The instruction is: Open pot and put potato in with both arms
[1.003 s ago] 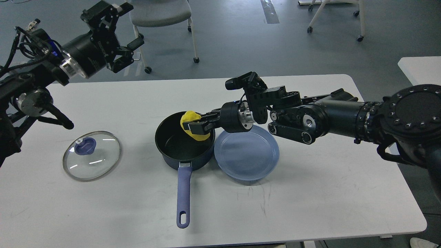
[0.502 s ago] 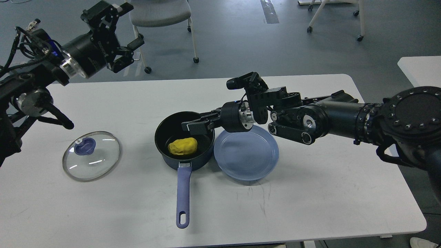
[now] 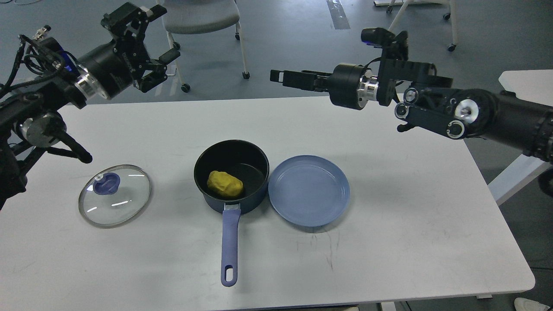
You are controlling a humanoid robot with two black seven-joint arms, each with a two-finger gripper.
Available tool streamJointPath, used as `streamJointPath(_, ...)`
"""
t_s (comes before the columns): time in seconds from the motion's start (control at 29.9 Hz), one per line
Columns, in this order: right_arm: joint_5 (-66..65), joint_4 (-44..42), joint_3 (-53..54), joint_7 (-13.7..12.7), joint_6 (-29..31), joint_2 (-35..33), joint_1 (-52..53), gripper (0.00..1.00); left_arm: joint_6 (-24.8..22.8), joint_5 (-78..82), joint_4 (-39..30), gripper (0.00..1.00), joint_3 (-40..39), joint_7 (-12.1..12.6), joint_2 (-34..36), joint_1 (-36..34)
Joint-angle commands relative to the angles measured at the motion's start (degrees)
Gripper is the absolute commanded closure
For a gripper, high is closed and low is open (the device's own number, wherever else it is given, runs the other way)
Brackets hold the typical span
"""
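The dark blue pot (image 3: 231,175) stands uncovered at the table's middle, its long blue handle (image 3: 230,242) pointing toward me. The yellow potato (image 3: 224,184) lies inside it on the bottom. The glass lid with a blue knob (image 3: 114,200) lies flat on the table to the pot's left. My right gripper (image 3: 277,77) is open and empty, held high over the table's far edge, well above and behind the pot. My left gripper (image 3: 151,35) is open and empty, raised at the far left, above and behind the lid.
An empty blue plate (image 3: 309,190) sits touching the pot's right side. The white table (image 3: 389,242) is bare at the front and right. A grey chair (image 3: 203,17) stands behind the table, and a second white table (image 3: 527,86) is at the far right.
My right gripper let go of the potato, which dropped into the pot. The right arm then pulled up and back to the right, away from the pot. The left arm has barely moved.
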Motion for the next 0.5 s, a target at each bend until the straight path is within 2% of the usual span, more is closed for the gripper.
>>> streamJointPath(0.0, 10.1, 2.7, 4.2, 0.0, 2.4, -6.3, -4.7, 0.04, 0.0, 0.0, 0.0, 0.02, -0.7, -0.1, -0.2, 0.9)
streamJointPath(0.1, 21.1, 3.5, 9.8, 0.0, 6.5, -9.9, -10.8, 0.04, 0.0, 0.0, 0.0, 0.02, -2.6, 0.0, -0.7, 2.6)
streamJointPath(0.23, 32.1, 2.7, 17.3, 0.0, 10.6, -10.8, -18.6, 0.04, 0.0, 0.0, 0.0, 0.02, -4.4, 0.1, -1.6, 4.6)
streamJointPath(0.37, 39.0, 1.4, 25.0, 0.0, 11.0, -9.8, -25.7, 0.03, 0.0, 0.1, 0.0, 0.02, -6.8, 0.3, -3.3, 6.8)
streamJointPath(0.47, 40.6, 0.3, 26.6, 0.0, 11.0, -8.5, -27.5, 0.03, 0.0, 0.1, 0.2, 0.02, -7.5, 0.4, -4.0, 8.1)
